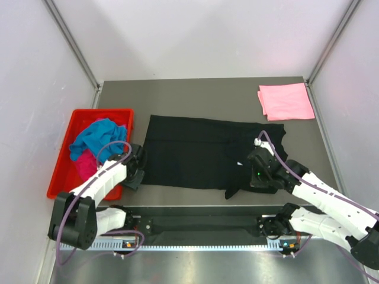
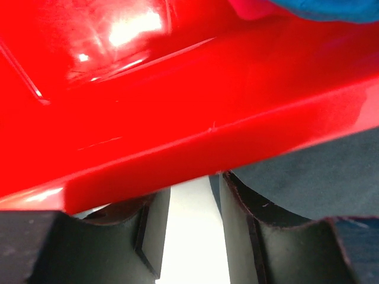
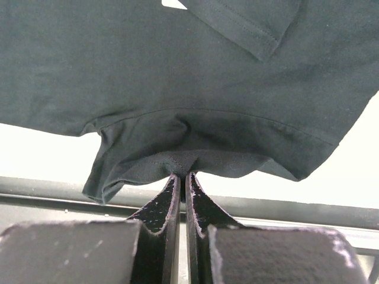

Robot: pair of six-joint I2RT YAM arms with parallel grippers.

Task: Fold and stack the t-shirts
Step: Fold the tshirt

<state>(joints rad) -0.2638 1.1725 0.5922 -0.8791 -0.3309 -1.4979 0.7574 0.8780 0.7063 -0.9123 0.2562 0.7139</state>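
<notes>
our right gripper (image 3: 182,173) pinches the black t-shirt (image 3: 177,77), left gripper (image 2: 192,186) gapes, seemingly empty; only the pink t-shirt (image 1: 286,102) lies folded.

T-shirts, four: one black t-shirt (image 1: 201,151), one pink t-shirt (image 1: 286,102), one turquoise t-shirt (image 1: 98,136), one magenta t-shirt (image 1: 86,165). Containers: one red plastic tray (image 1: 61,173). Robot arms, two: one left arm (image 1: 100,180), one right arm (image 1: 323,192). Surfaces: one grey table (image 1: 195,89).
</notes>
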